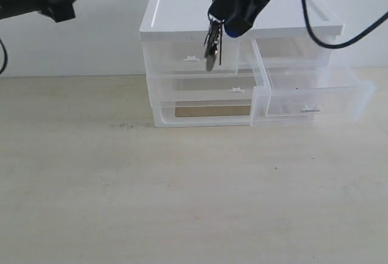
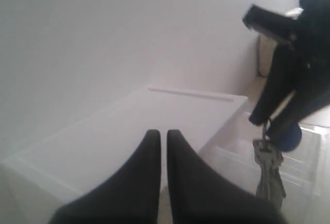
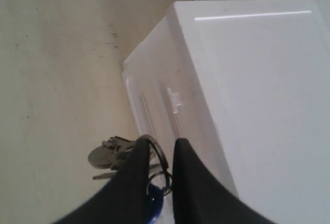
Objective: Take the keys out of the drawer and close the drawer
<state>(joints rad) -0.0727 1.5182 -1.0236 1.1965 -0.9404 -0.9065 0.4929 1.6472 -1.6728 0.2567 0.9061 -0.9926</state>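
right gripper (image 3: 160,144): fingers pinched on the ring; keys (image 1: 211,48) dangle below it.
keys, place: in the air, before the upper left front of the organizer (image 1: 182,15).
drawer (image 1: 312,97): on the organizer's right, pulled out toward the near side, right of the keys.
left gripper (image 2: 162,134): fingers nearly touching, nothing held; high at far left.

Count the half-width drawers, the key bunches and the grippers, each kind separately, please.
Half-width drawers: 2, the left drawer shut, the right drawer pulled out.
Key bunches: 1, the keys held by the right gripper.
Grippers: 2, the left gripper holding nothing.
Total: 5.
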